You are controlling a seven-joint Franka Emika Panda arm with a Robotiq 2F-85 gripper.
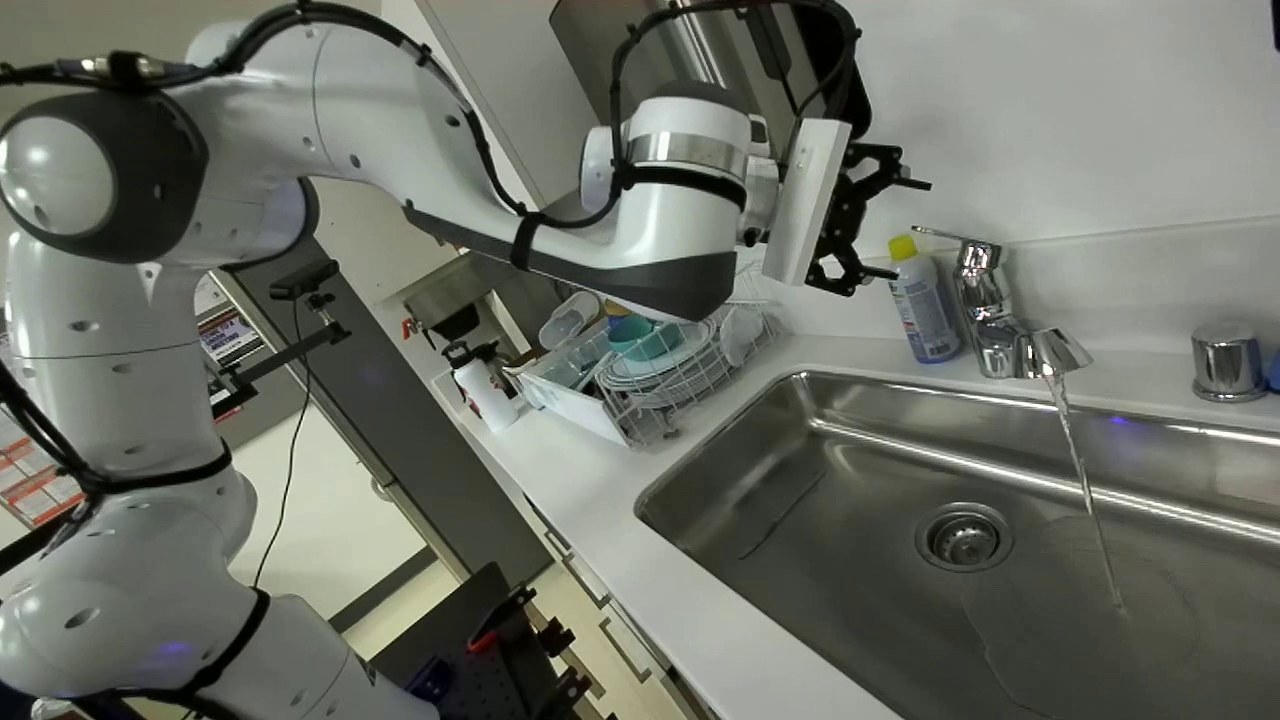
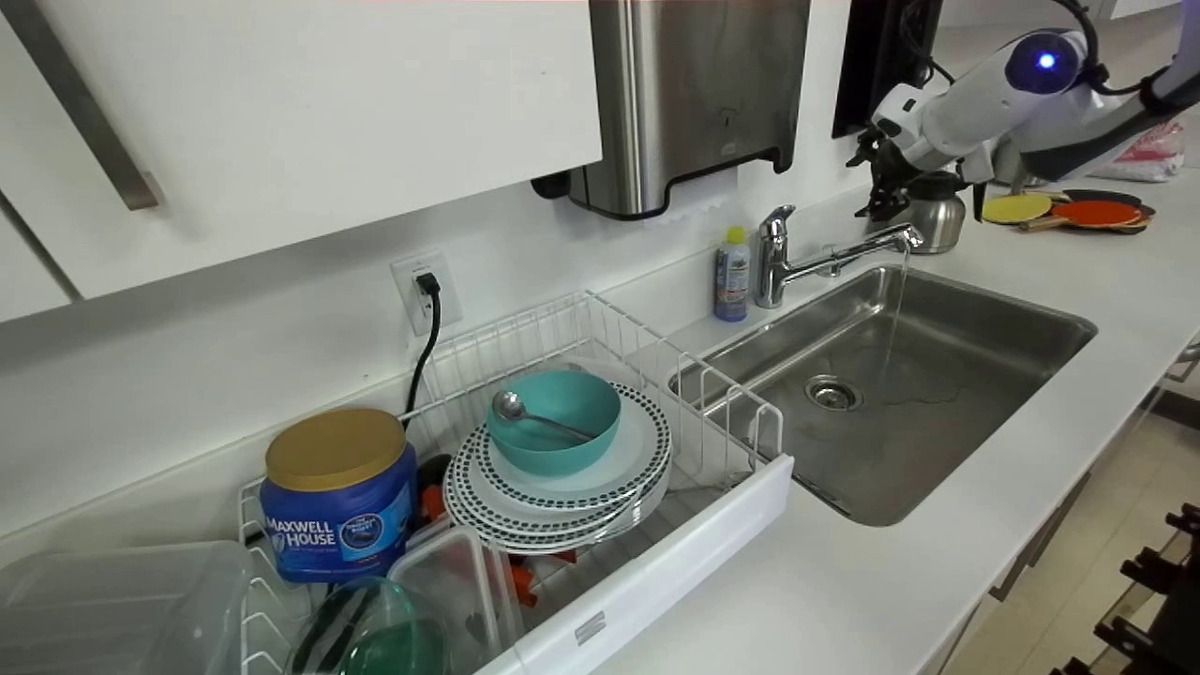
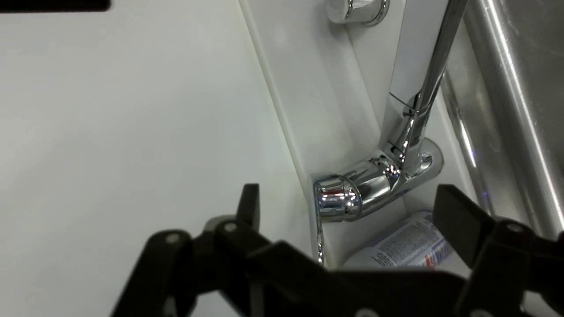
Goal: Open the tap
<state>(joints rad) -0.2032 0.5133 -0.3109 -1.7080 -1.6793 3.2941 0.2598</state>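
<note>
My jaws stand spread apart, holding nothing. The chrome tap rises from the white table behind the steel sink. In the wrist view it lies ahead, framed between the jaws, its long spout running away from them and its thin lever pointing back their way. Both exterior views show the jaws apart from the tap; how deep that gap is, I can't fairly judge. Water runs from the spout, so I take the tap as turned on and would back away next. A yellow-capped bottle just beside the tap looks easiest to knock; a steel dispenser hangs higher up.
</note>
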